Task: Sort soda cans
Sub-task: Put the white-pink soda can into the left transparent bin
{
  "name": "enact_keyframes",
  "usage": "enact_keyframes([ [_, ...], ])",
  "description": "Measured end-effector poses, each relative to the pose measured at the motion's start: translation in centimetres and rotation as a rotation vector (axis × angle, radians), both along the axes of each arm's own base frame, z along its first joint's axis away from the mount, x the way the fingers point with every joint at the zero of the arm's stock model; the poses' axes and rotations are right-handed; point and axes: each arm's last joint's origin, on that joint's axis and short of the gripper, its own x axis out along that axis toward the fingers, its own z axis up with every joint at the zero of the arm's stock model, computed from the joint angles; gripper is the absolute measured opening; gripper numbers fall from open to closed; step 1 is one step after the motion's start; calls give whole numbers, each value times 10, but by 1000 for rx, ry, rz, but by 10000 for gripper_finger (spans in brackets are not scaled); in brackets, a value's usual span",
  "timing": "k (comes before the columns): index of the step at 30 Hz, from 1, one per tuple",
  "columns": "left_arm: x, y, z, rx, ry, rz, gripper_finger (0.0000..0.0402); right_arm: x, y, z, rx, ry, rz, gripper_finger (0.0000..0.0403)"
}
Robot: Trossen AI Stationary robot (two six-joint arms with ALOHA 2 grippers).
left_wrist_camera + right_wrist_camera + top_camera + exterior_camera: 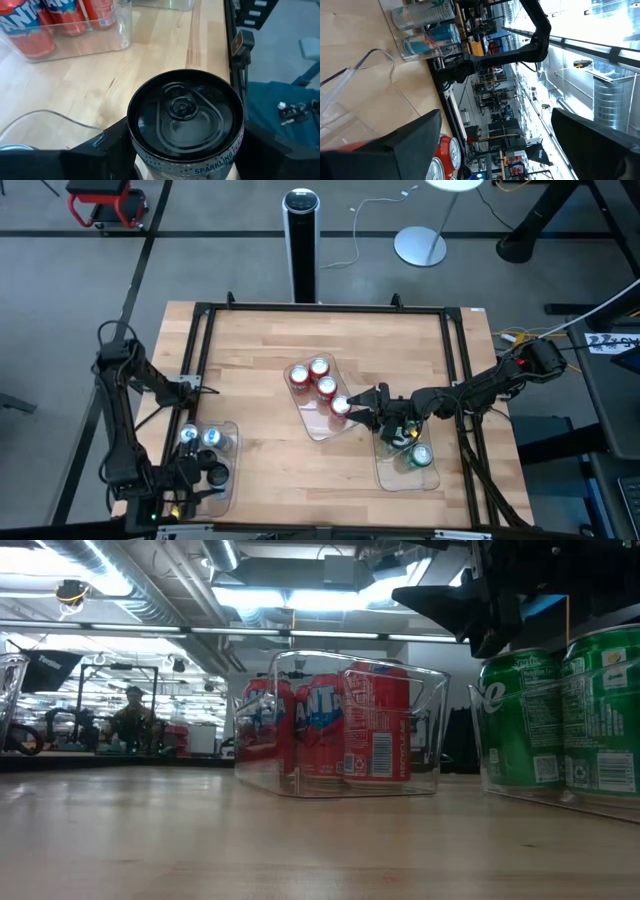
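Note:
My left gripper (203,473) is at the near-left clear tray (232,442), shut on a dark-topped silver soda can (185,110). Two blue-marked silver cans (201,437) stand upright in the same tray. The middle tray (312,428) holds several red-and-white cans (320,385) standing in a cluster. My right gripper (362,402) is open and hovers just right of the nearest red can (341,406), higher than the can tops in the low view (440,600). Green cans (420,455) stand in the right tray, partly hidden by the right arm. My left gripper pinches the can's side wall just under its top rim (145,150), with one finger (105,147) on each side. It comes from the table's left, slanting down. The can is upright; its bottom is hidden, so I cannot tell if it is lifted.
A black metal frame (452,360) runs around the wooden table. A tall black-and-silver cylinder (301,240) stands beyond the far edge. Bare wood lies between the trays and along the far half. A person (130,718) sits far back in the room.

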Motion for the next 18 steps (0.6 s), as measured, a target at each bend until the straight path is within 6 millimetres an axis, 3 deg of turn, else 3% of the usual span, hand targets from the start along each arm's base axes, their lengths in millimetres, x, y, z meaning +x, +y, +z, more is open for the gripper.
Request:
enact_keyframes([
  [7, 1, -3, -8, -14, -20, 47, 268, 0, 0, 0, 0, 0, 0, 376],
  [18, -9, -2, -3, -49, 6, 18, 274, 0, 0, 0, -4, -1, 0, 376],
])
